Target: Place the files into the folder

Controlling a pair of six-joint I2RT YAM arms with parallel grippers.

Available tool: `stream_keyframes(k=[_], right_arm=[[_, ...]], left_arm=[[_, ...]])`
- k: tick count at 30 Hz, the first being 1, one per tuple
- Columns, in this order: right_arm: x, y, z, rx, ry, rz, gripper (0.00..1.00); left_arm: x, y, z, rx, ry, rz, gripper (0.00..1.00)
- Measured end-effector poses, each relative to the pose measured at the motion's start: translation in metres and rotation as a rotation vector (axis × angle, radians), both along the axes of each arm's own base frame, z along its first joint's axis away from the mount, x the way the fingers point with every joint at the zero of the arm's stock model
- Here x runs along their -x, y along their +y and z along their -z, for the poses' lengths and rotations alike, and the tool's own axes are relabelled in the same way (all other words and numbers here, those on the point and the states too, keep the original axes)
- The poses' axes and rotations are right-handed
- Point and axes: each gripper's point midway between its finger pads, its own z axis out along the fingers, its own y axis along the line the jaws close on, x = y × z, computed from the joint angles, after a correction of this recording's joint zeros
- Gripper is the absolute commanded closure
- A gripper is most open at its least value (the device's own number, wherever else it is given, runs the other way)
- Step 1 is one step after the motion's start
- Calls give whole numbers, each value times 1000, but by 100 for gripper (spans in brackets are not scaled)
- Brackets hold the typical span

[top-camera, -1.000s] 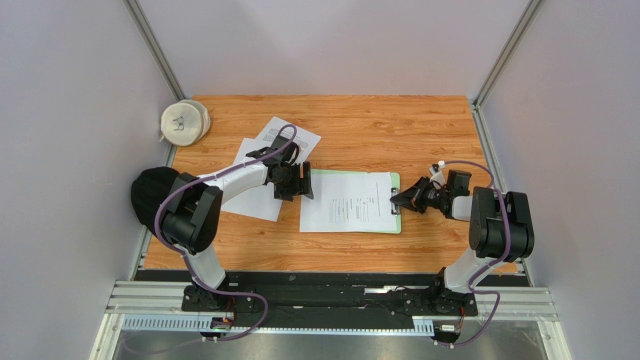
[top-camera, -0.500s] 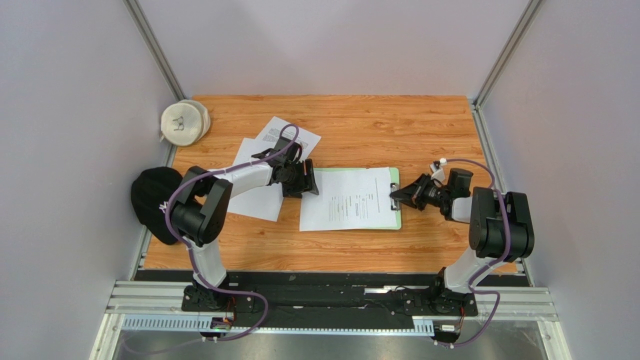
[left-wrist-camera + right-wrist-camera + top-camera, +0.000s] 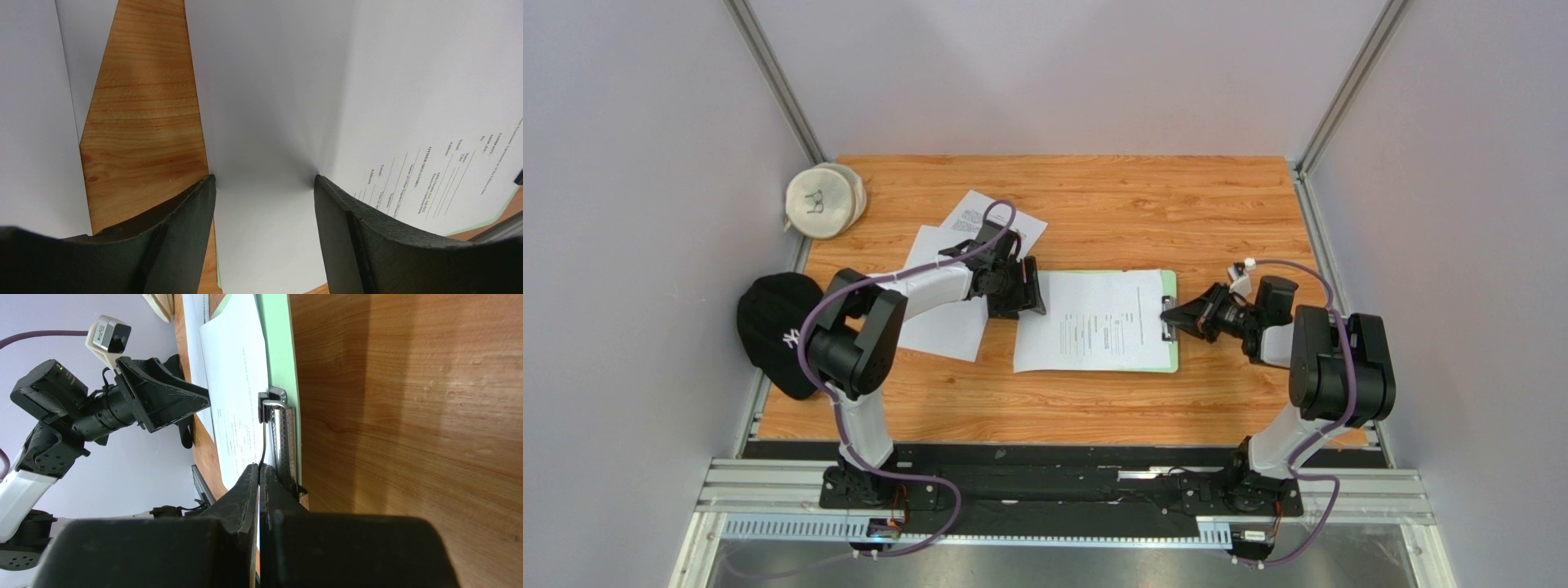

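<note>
1. Over the surface (image 3: 1136,208), top view: the left end effector (image 3: 1026,294) has narrowed and crept slightly farther along the left edge of the sheet (image 3: 1093,321) lying on the folder (image 3: 1173,353). The right end effector (image 3: 1173,316) has risen slightly at the clip on the folder's right short edge. The sheet now sits squarer on the folder, with only a green strip showing right, top and bottom, so this one looks nearly seated. Two more files (image 3: 946,331) lie loose on the surface to the left, partly under the left arm, so most of the task looks still undone. A black cap (image 3: 768,325) carries a white NY logo.
2. Left wrist view: jaws partly spread, fingertips (image 3: 190,214) down at the sheet's near edge, nothing clearly pinched. The sheet has black printed form lines, too small and blurred to read reliably.
3. Right wrist view: jaws pressed together, tip against the clip (image 3: 283,441), the clip's thin wire lever between them. Whether the sheet's edge sits under the clip cannot be told.
</note>
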Motion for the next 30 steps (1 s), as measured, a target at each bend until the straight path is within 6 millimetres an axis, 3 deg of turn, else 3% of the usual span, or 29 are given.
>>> stream_keyframes(k=[7, 17, 19, 22, 25, 30], right_arm=[[6, -1, 11, 36, 30, -10, 100], [11, -3, 17, 113, 60, -29, 100], [10, -4, 18, 125, 60, -29, 100], [11, -5, 20, 137, 65, -30, 100], [12, -5, 22, 142, 73, -29, 100], [12, -5, 22, 142, 75, -30, 100]], left_arm=[[-1, -4, 0, -55, -13, 19, 31], [-1, 4, -3, -148, -23, 22, 17], [1, 10, -9, -177, -35, 21, 19], [4, 13, -24, -190, -63, 26, 30], [9, -6, -43, -122, -87, 67, 37], [19, -79, -52, 30, -84, 204, 47]])
